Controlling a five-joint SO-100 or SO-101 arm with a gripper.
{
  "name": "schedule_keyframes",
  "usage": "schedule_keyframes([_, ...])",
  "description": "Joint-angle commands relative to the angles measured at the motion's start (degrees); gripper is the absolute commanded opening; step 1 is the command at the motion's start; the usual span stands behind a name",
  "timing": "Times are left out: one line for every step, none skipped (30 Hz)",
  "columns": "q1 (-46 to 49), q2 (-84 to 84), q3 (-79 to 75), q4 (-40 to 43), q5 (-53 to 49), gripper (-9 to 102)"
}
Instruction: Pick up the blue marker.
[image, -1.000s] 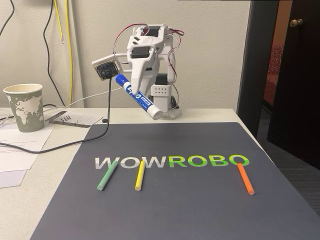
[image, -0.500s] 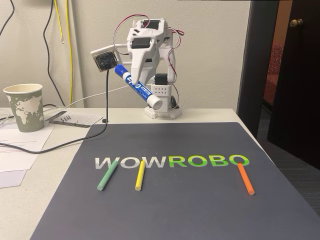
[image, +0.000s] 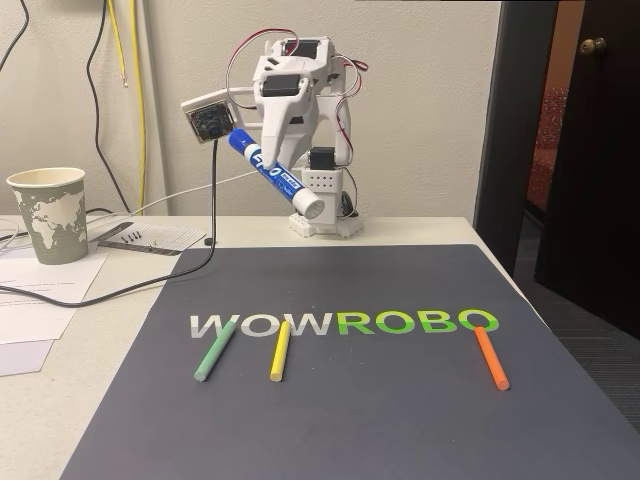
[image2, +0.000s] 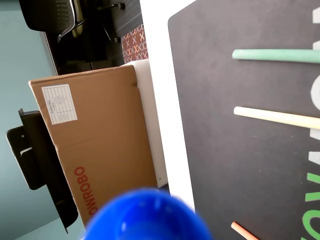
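Now the lift is done: the thick white-barrelled blue marker (image: 272, 177) hangs high above the desk (image: 420, 232), clamped in the white arm's fingers (image: 262, 165).
Compared with a second ago it has risen, then stayed put over the last half second, so the pick looks complete; the fingers themselves are largely hidden behind the barrel, and in the wrist view the blurred blue cap (image2: 147, 216) covers them; the thin orange stick (image2: 244, 231) is cut off at that view's bottom edge, while the green stick (image: 215, 350) and yellow stick (image: 279, 350) lie untouched on the dark mat (image: 400, 400).
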Motion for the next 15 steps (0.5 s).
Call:
schedule_keyframes([0.4,1.6,-2.5,-0.4,-0.3,0])
schedule_keyframes([0.5,1.6,-2.5,-0.4,-0.3,0])
schedule_keyframes([0.5,1.6,-2.4,-0.4,-0.3,0])
schedule_keyframes([0.5,1.6,-2.4,-0.4,-0.3,0])
schedule_keyframes([0.5,1.6,-2.4,-0.5,-0.3,0])
schedule_keyframes([0.5,1.5,-2.4,-0.6,-0.3,0])
schedule_keyframes([0.4,1.4,-2.4,-0.7,-0.3,0])
schedule_keyframes([0.4,1.3,-2.4,-0.9,-0.3,0])
schedule_keyframes([0.4,1.3,-2.4,-0.9,-0.3,0])
schedule_keyframes([0.4,1.3,-2.4,-1.0,-0.3,0])
schedule_keyframes([0.5,1.3,-2.4,-1.0,-0.3,0])
schedule_keyframes([0.6,1.3,-2.4,-1.0,-0.2,0])
schedule_keyframes([0.6,1.3,-2.4,-1.0,-0.2,0])
schedule_keyframes([0.6,1.4,-2.4,-1.0,0.0,0])
schedule_keyframes([0.6,1.4,-2.4,-1.0,0.1,0])
